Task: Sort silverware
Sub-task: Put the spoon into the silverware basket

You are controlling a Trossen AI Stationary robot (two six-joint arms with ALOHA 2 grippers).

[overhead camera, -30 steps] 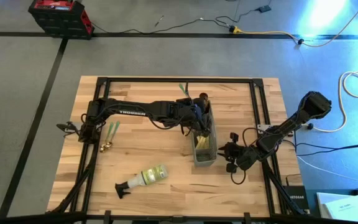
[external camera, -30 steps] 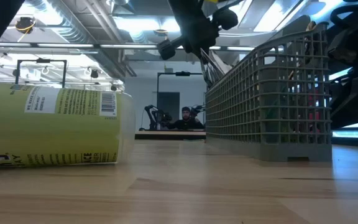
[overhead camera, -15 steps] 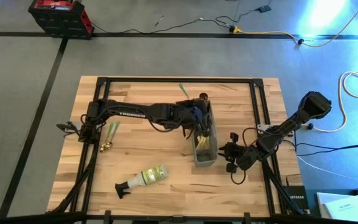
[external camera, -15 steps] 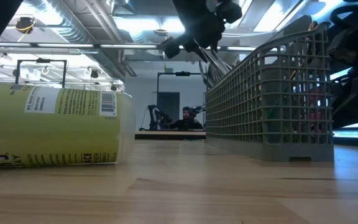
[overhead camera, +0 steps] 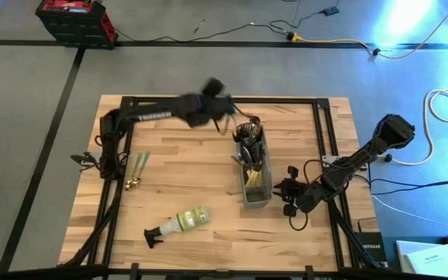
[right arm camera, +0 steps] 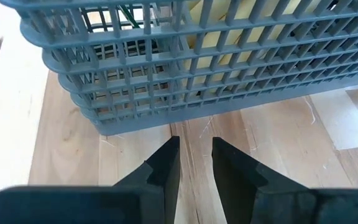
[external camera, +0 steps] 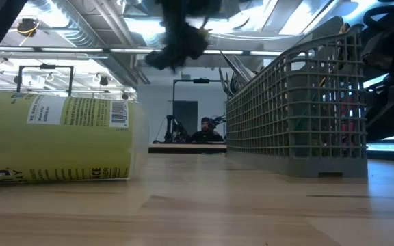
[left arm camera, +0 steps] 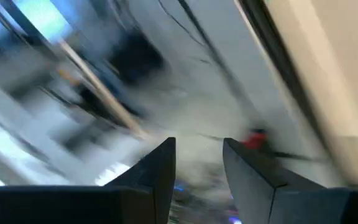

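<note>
One hand (overhead camera: 222,117), the left, has left the caddy (overhead camera: 256,187) empty.

A caddy (overhead camera: 254,175) right of centre holds silverware (overhead camera: 249,148); two more pieces (overhead camera: 137,169) lie far left, a spray bottle (overhead camera: 179,223) on the near side.

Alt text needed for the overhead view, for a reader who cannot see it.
A grey mesh caddy of silverware stands mid-table; the left gripper is raised behind it, the right gripper beside it. Green-handled pieces and a toppled spray bottle lie left.
</note>
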